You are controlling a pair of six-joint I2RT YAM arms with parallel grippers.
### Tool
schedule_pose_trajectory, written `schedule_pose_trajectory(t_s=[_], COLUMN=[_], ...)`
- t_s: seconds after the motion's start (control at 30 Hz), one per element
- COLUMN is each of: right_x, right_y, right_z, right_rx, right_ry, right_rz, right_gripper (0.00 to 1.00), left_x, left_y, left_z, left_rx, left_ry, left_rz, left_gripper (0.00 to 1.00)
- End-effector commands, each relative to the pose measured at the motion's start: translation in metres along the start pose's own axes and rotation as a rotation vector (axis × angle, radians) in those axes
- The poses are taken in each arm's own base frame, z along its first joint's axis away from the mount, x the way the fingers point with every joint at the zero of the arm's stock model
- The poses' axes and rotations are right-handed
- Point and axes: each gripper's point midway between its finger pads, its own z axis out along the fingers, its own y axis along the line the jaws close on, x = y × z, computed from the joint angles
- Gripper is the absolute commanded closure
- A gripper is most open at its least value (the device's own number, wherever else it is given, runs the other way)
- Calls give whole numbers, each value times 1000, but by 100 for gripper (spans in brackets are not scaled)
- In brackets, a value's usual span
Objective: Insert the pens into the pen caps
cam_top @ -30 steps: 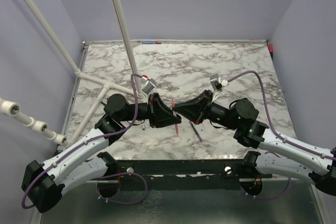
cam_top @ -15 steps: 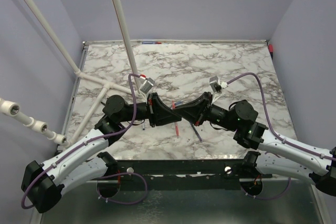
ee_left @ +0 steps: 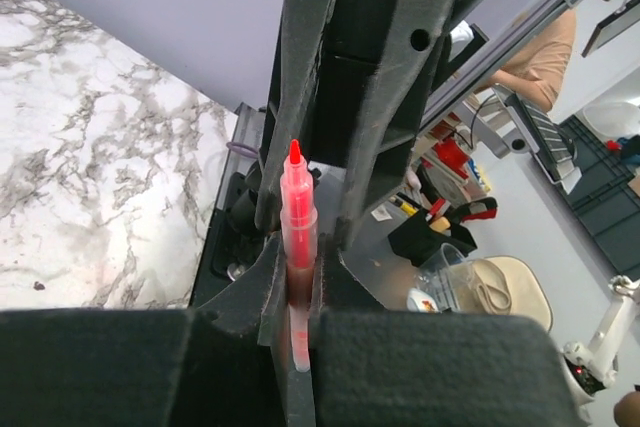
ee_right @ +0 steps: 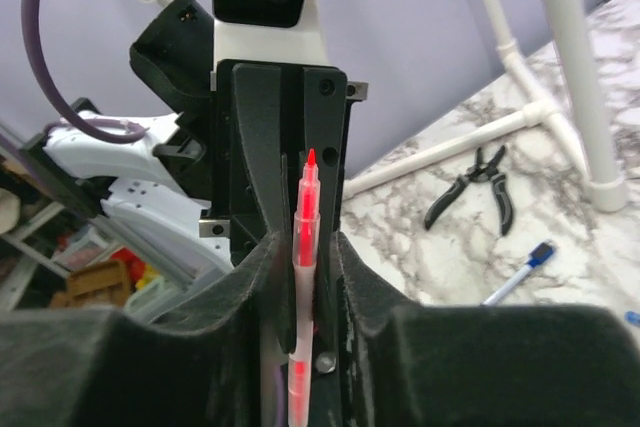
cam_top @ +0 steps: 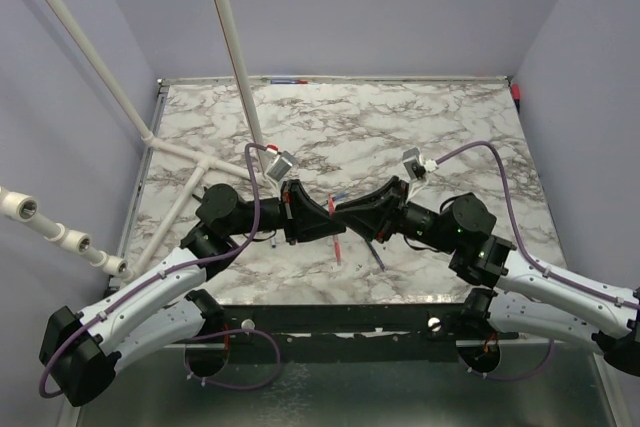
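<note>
The left arm (cam_top: pixel 150 297) and the right arm (cam_top: pixel 540 282) are stretched high over the marble worktop (cam_top: pixel 420 117), bent at the elbows and set tip to tip just right of the white pipes (cam_top: pixel 232 57). The left pincer (cam_top: pixel 330 217) is clamped tight on the red pen (ee_left: pixel 298 222), which is held clear of the worktop. The right pincer (cam_top: pixel 343 213) is parted slightly, its fingers (ee_right: pixel 255 277) flanking the same pen; contact cannot be told. Near the pipes' foot, black pliers (ee_right: pixel 480 187) and a blue pen (ee_right: pixel 520 269) are seen lying flat.
</note>
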Motion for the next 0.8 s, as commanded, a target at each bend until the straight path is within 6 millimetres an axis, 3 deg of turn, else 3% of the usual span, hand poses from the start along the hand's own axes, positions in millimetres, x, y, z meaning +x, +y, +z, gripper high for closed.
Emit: schedule_pose_trajectory(t_s=[0.0, 0.27, 0.4, 0.6, 0.77], right_x=[-14, -19, -10, 19, 49], right_y=[-4, -49, -88, -137, -160], right_z=[-12, -43, -65, -92, -95], right_rx=[64, 349, 587, 870, 963], right_ry=[-17, -2, 50, 204, 339], right_rz=[-63, -124, -127, -183, -215], right_gripper=[67, 59, 58, 58, 57], left_x=[-5, -5, 0, 8, 9], left_y=[6, 27, 37, 51, 60], left_z=[-2, -9, -14, -18, -24], left_rx=[-47, -198, -250, -295, -355], left_ry=[-21, 65, 105, 140, 166], left_rz=[54, 167, 210, 231, 263], left_gripper=[100, 100, 100, 100, 100])
